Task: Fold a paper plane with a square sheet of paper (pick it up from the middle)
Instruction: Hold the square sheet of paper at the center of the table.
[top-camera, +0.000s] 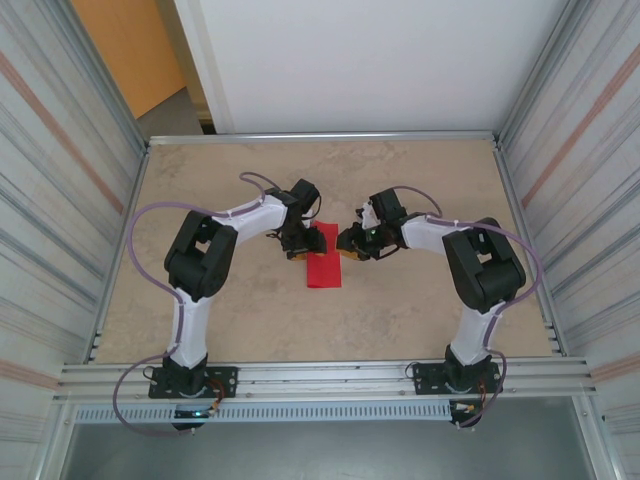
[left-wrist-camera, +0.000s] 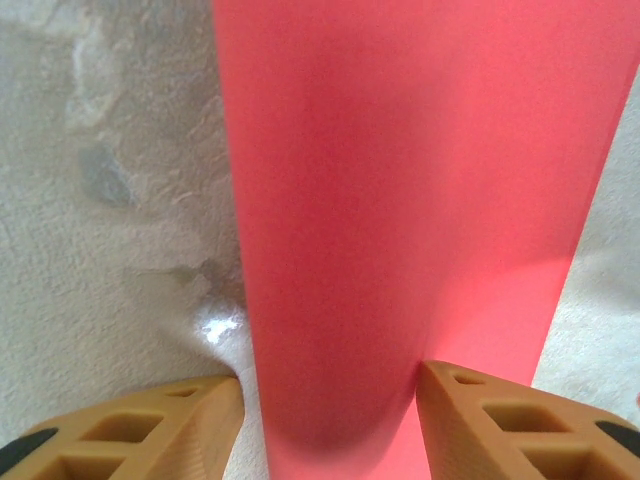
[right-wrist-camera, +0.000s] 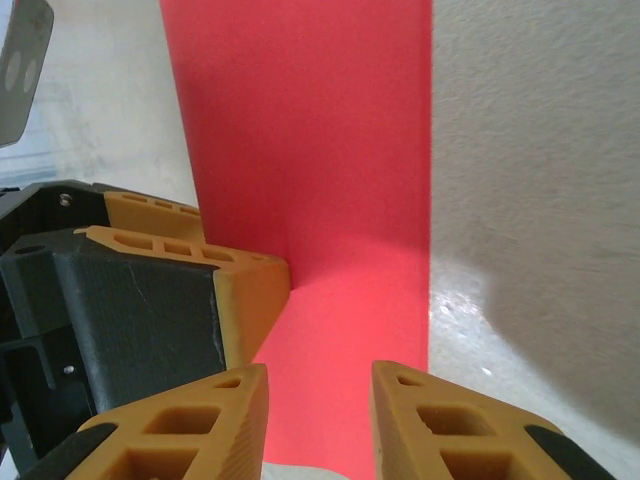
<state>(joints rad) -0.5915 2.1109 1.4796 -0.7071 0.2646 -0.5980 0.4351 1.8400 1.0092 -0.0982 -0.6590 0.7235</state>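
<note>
The square sheet of paper (top-camera: 323, 268) is bright red and lies mid-table as a narrow folded oblong, with no paper plane shape to it. My left gripper (top-camera: 300, 243) is at its left edge and my right gripper (top-camera: 350, 245) at its right edge. In the left wrist view the paper (left-wrist-camera: 400, 200) humps up between the tan fingers of the left gripper (left-wrist-camera: 330, 420), which stand apart: one on the table, one on the paper. The right gripper (right-wrist-camera: 320, 420) hovers open over the flat paper (right-wrist-camera: 330, 150), beside the left gripper's fingertip (right-wrist-camera: 245, 285).
The beige tabletop (top-camera: 420, 310) is fenced by metal rails, with corrugated walls (top-camera: 60, 200) on both sides. Both arms bend inward and their wrists nearly meet above the paper's far end. Purple cables (top-camera: 150, 215) loop off each arm.
</note>
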